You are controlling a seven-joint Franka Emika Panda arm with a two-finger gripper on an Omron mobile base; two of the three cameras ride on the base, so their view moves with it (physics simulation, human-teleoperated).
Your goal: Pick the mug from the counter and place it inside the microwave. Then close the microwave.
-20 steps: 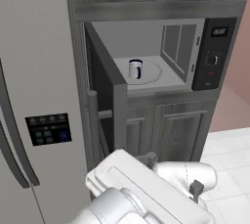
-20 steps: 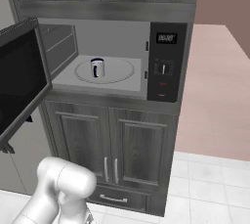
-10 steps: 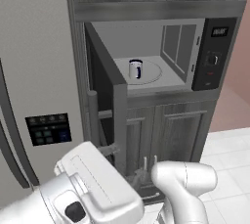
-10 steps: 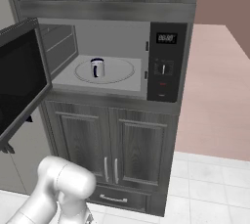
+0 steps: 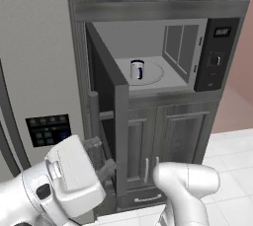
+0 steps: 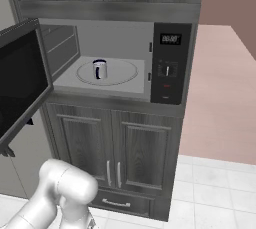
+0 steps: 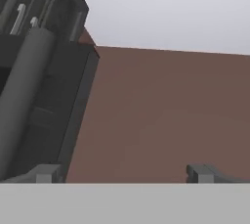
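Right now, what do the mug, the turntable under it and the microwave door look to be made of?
Mug: probably glazed ceramic, smooth white-grey with a dark blue side. Turntable: flat white disc, glass or ceramic, hard to tell. Microwave door: dark frame around a glossy black pane, likely glass; it stands open.

microwave door [image 6: 20,80] cut off left

The mug [image 5: 137,69] stands on the turntable [image 5: 153,73] inside the microwave [image 6: 172,63]; its door [image 5: 106,101] hangs open leftward, cabinets [image 6: 120,160] below, fridge [image 5: 34,62] left.
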